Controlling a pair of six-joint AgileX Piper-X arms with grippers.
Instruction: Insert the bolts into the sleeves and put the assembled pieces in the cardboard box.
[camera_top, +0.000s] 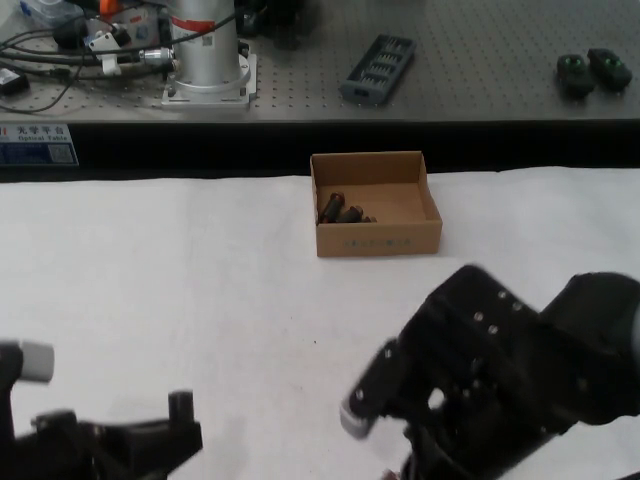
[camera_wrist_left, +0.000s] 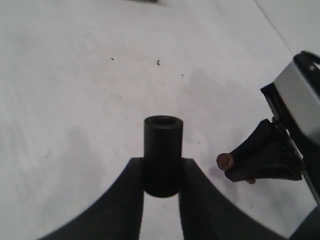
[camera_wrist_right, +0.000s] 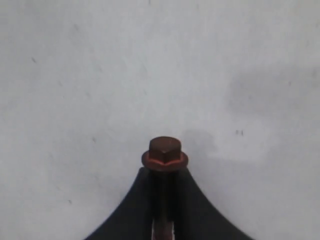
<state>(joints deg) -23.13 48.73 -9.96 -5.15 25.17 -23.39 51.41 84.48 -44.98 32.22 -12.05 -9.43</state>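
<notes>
Bolt (camera_wrist_right: 164, 153) shank lies hidden within the clamped right tool (camera_wrist_right: 163, 176).

a white cloth (camera_top: 180, 270) spreads from the near edge back to a dark strip (camera_top: 200, 150). a cardboard box (camera_top: 378, 240) stands directly on the cloth, close to its far edge and a little right of centre, open side up. a few dark specks (camera_wrist_left: 158, 62) lie on the cloth. beyond the strip is a grey perforated metal board (camera_top: 480, 70). on it stand a silver column base (camera_top: 207, 70), a black ribbed rack (camera_top: 378, 66) and two small black-and-green parts (camera_top: 592, 72) side by side, with a bundle of cables (camera_top: 60, 50) at the far left.
</notes>
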